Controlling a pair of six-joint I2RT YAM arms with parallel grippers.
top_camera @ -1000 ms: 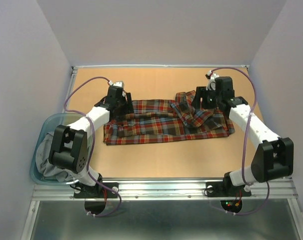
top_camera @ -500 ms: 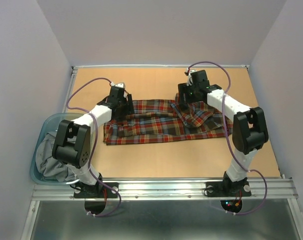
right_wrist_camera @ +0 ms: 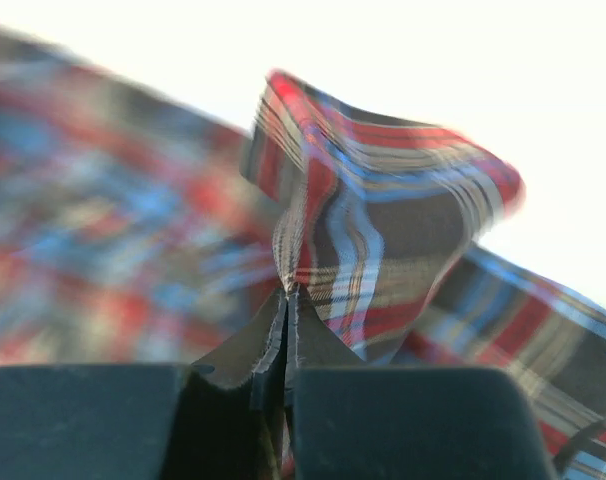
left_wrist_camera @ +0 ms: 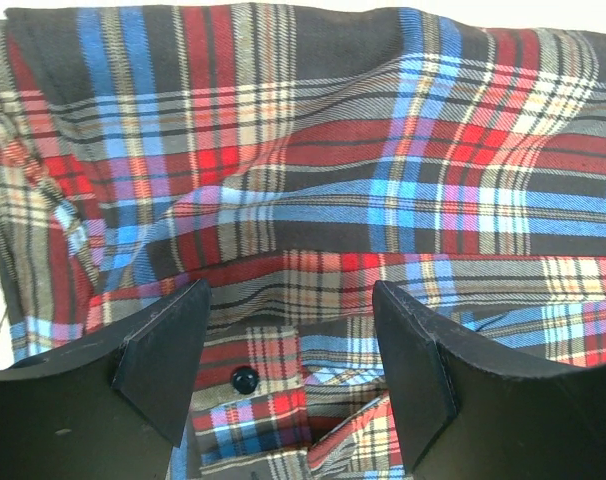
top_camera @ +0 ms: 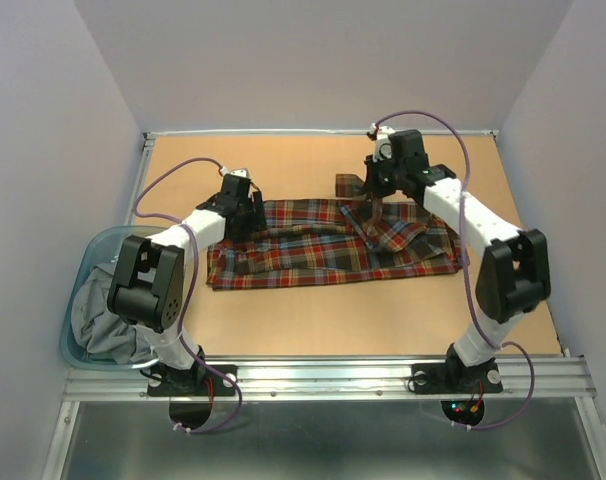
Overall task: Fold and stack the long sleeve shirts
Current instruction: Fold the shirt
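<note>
One long sleeve shirt point(top_camera: 313, 250), in red, dark and blue plaid, lies spread across the middle of the table. My left gripper point(top_camera: 249, 214) hangs open just above its left end; the wrist view shows the fingers point(left_wrist_camera: 163, 345) wide apart over plaid cloth point(left_wrist_camera: 313, 150) and a dark button point(left_wrist_camera: 245, 379). At the shirt's back right, my right gripper point(top_camera: 374, 197) is shut on a pinch of plaid cloth point(right_wrist_camera: 383, 230), its tips point(right_wrist_camera: 288, 292) pressed together. That piece point(top_camera: 350, 186) stands up from the rest.
A pale blue bin point(top_camera: 79, 265) sits at the table's left edge and holds a grey garment point(top_camera: 95, 322). A metal rail point(top_camera: 323, 378) runs along the near edge. Purple-grey walls close in the back and both sides.
My right arm swung toward the back of the shirt and closed on a fold of cloth. The left gripper stayed open and barely moved.
</note>
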